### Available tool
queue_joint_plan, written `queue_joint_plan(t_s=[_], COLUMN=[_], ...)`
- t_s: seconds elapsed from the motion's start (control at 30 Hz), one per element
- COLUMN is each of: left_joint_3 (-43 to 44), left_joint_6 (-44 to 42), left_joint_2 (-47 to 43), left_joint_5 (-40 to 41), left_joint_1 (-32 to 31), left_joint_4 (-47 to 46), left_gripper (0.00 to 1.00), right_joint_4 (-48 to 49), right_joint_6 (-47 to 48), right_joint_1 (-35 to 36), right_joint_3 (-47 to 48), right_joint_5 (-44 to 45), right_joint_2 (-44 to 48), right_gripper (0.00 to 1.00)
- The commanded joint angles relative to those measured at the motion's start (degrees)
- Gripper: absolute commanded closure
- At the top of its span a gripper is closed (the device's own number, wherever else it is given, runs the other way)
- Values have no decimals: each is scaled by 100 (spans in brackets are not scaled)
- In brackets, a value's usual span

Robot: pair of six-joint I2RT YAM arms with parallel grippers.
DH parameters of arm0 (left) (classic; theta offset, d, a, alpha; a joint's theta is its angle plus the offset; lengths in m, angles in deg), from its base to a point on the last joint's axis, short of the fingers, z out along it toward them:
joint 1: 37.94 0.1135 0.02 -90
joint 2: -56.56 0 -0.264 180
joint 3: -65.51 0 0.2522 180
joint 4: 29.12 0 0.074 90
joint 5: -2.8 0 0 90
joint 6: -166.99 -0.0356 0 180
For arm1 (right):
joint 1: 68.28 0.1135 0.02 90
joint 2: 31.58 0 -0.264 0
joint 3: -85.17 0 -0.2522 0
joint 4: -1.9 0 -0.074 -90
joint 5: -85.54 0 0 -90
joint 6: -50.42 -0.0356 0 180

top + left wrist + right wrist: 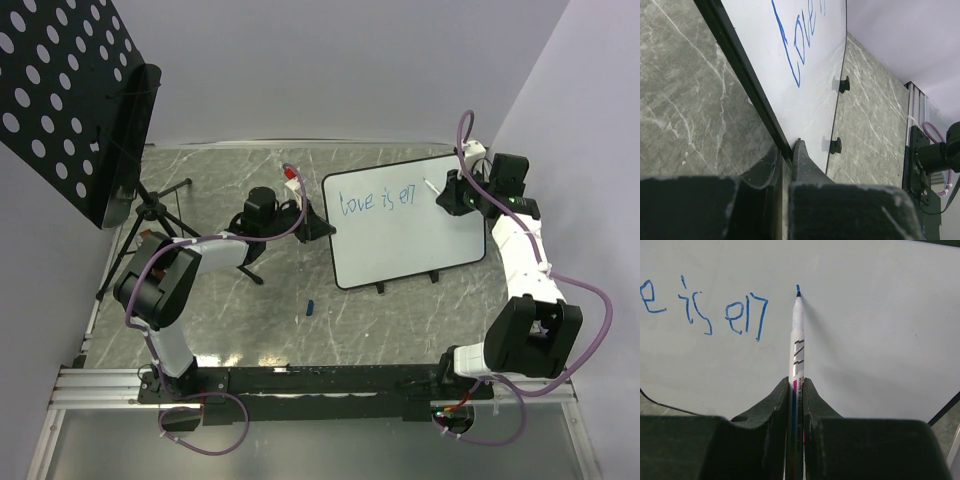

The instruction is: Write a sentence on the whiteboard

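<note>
Far left: black perforated panel (pixel 60 90) on a stand, well apart from the work, so ignore it. L gripper (pixel 787 150): fingers together, clamped on the black rim of the board (pixel 420 235) at its left edge. That's the brace. Small blue cap (pixel 310 307) lies on the table (pixel 220 320) in front of the board's lower-left corner, apart from it and not in the way.

Board stands tilted on its feet (pixel 844 84), mid-right of table, face toward the arms. Sentence (pixel 705 310) runs across the upper part in blue, "love is en" so far. Approx half done by my reckoning, w/ the rest of "endless" to go.

Marker (pixel 796 340) points up the board, tip just right of the "n", w/ a tiny blue mark at the tip. Touching or just off, can't tell. R gripper (pixel 796 385): fingers shut tight on the marker barrel.

Step in hand, I judge: start the "d". To do it well:
- L clamp must be firm, or the board rocks under pen pressure.
- Light, even contact. A hard push could tip the board back or slide the marker in the fingers.
- Match the height and baseline of "en", w/ a small gap after the "n".
- Lift clear between strokes.
- Plenty of white to the right, so no need to cramp letters.
</note>
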Motion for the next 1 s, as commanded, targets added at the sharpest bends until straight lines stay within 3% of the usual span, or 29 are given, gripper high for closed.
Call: queue_joint_plan(t_s=[0.0, 0.5, 0.97], left_joint_3=[23, 23, 23], left_joint_6=[-894, -894, -903], left_joint_2=[48, 40, 22], left_joint_5=[38, 64, 47], left_joint_1=[-103, -112, -112], left_joint_4=[158, 158, 184], left_gripper=[99, 99, 99], right_joint_4=[40, -189, -189], right_joint_6=[91, 302, 214], right_joint_1=[-51, -51, -51], right_joint_3=[121, -397, -266], right_joint_5=[30, -31, -75], right_joint_2=[16, 456, 430], right_gripper=[100, 100, 100])
